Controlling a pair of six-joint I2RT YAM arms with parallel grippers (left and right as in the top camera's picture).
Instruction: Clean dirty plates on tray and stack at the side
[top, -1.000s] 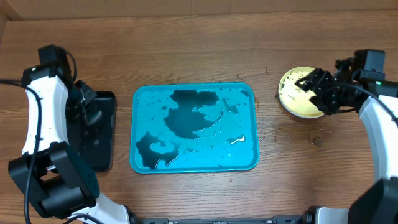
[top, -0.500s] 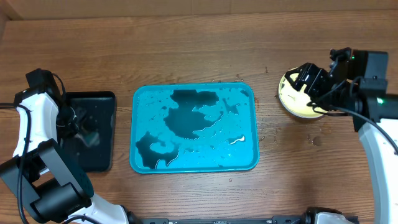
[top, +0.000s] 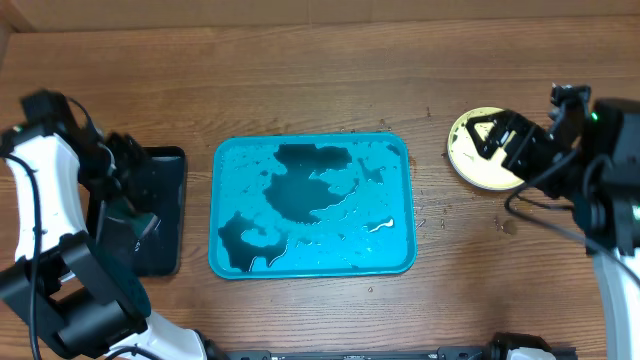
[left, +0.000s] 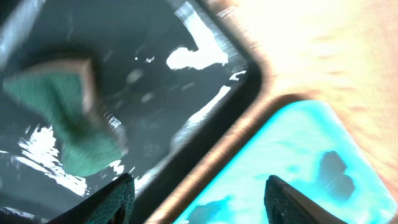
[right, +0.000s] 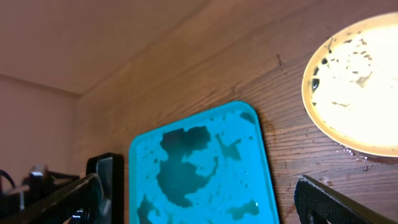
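The turquoise tray (top: 310, 205) lies mid-table and holds only dark wet patches; it also shows as the tray (right: 199, 168) and the tray (left: 311, 149). A yellow-green rimmed plate (top: 478, 158) with dark specks sits on the wood to the right, seen close as the plate (right: 357, 87). I cannot tell whether other plates lie under it. My right gripper (top: 497, 138) hovers open over that plate; between its spread jaws (right: 199, 205) is nothing. My left gripper (top: 125, 200) stands open above the black tray, its jaws (left: 202, 202) empty.
A small black tray (top: 158, 210) sits left of the turquoise one, wet, with a green sponge (left: 68, 118) lying loose in it. Bare wooden table surrounds both trays. A back wall edge runs along the top.
My left gripper opened, left the sponge in the black tray and stayed above it. My right gripper spread wider and the arm rose above the plate.
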